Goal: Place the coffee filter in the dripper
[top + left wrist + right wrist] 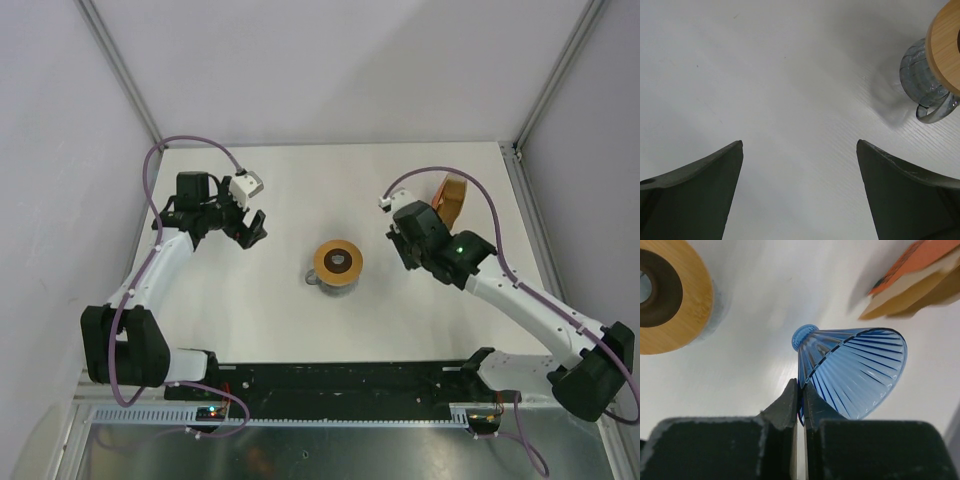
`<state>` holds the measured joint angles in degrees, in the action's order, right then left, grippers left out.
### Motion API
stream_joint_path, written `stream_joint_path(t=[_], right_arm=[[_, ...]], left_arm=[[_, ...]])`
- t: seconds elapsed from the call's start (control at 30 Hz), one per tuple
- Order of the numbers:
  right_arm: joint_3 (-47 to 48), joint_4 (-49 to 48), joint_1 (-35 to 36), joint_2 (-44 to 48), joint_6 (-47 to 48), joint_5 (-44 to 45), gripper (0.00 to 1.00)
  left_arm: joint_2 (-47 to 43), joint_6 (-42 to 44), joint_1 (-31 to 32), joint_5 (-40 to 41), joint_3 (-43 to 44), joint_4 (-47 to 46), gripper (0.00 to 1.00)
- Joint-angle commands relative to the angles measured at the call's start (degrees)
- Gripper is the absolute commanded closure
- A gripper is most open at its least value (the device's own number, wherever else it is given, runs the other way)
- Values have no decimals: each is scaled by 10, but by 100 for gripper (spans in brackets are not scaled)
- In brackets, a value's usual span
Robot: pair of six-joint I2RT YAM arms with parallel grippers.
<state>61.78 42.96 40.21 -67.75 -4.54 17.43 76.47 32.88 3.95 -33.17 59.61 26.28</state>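
Dripper (855, 372) sits tipped sideways, rim pinched by the right gripper (800, 390), wide end toward the filter stack (912, 282) close by; left gripper (800, 170) gapes wide, farther off near the jug (922, 80)

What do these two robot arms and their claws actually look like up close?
The left arm and right arm are slim white tubes with chunky black joints. A purple cable loops along each. The left claw and right claw each have two dark, matte, wedge-shaped fingers. A small green light glows near the right wrist.
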Motion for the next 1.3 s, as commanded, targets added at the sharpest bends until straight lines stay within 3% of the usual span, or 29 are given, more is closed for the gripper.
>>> stream_joint_path(t=[0.0,0.23,0.37,0.63,0.9,1.27], right_arm=[[53,-40,33,15,184,110,100],[60,-128,114,23,467,48,100],[62,-150,138,-9,584,20,100],[93,-105,172,-48,774,-108,100],[135,-22,221,-74,810,-97,100],[141,20,213,-106,787,-137,100]], left_arm=[[-16,-17,-3,4,4,-2,0],[-8,-57,-3,0,33,-2,0],[-5,-86,-3,4,46,-2,0],[9,-97,-3,-8,47,-3,0],[17,-95,-3,-17,40,-3,0],[15,-91,-3,-21,36,-3,0]])
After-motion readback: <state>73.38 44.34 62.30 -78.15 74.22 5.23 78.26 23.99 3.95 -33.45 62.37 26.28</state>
